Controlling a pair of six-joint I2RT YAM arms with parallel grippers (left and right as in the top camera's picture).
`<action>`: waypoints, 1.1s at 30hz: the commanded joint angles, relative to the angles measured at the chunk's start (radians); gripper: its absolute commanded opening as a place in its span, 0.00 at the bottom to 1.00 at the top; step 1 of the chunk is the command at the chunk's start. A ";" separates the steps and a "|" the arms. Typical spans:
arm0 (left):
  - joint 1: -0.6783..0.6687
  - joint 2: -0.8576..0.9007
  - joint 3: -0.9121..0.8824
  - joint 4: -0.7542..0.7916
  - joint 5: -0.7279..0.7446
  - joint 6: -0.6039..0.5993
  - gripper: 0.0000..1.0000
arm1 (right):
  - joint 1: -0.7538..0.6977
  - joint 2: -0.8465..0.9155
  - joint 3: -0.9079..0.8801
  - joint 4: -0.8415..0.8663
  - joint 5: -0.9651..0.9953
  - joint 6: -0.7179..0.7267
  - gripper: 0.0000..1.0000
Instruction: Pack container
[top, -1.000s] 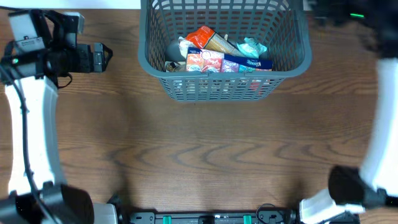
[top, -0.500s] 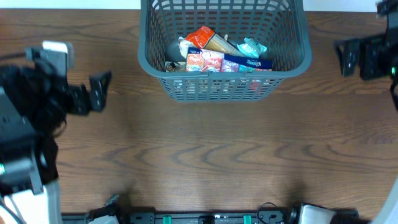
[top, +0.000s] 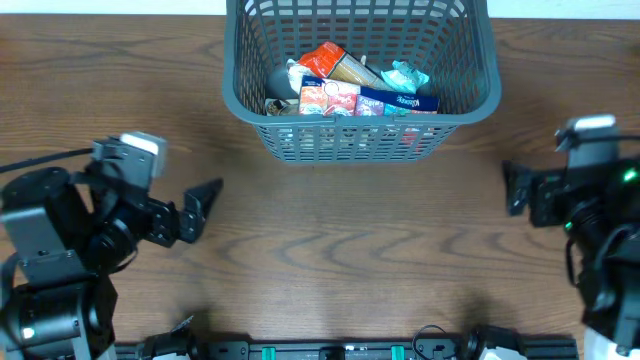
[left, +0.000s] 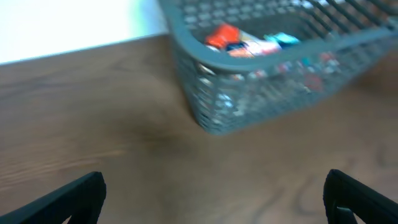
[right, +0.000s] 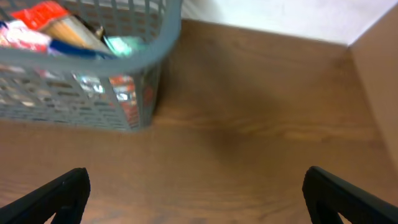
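Observation:
The dark grey-blue mesh container (top: 352, 142) stands at the back centre of the wooden table. It holds several snack packages (top: 345, 88): orange, red, blue and teal ones. My left gripper (top: 200, 210) is open and empty, high over the table, left of and in front of the container. My right gripper (top: 512, 188) is open and empty, right of and in front of it. In the left wrist view the container (left: 261, 102) is up right, beyond the wide-apart fingers (left: 214, 199). In the right wrist view it (right: 62, 93) is up left, beyond the open fingers (right: 199, 196).
Bare wood lies between both grippers and the container. A white wall (left: 68, 25) runs behind the table. A brown panel (right: 380, 93) stands at the table's right side. The arms' base rail (top: 330, 351) lies along the front edge.
Both arms have swung from the table's back corners toward its front. The left gripper now sits higher and nearer the centre, the right gripper lower at the right. The container has not moved.

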 joint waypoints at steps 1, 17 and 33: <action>-0.045 -0.005 -0.008 -0.031 0.033 0.035 0.98 | -0.009 -0.086 -0.124 0.027 0.014 0.061 0.99; -0.066 -0.156 -0.008 -0.139 -0.051 0.063 0.99 | -0.008 -0.199 -0.285 0.058 -0.032 -0.045 0.99; -0.066 -0.152 -0.008 -0.140 -0.051 0.062 0.99 | -0.008 -0.198 -0.285 0.049 -0.032 -0.045 0.99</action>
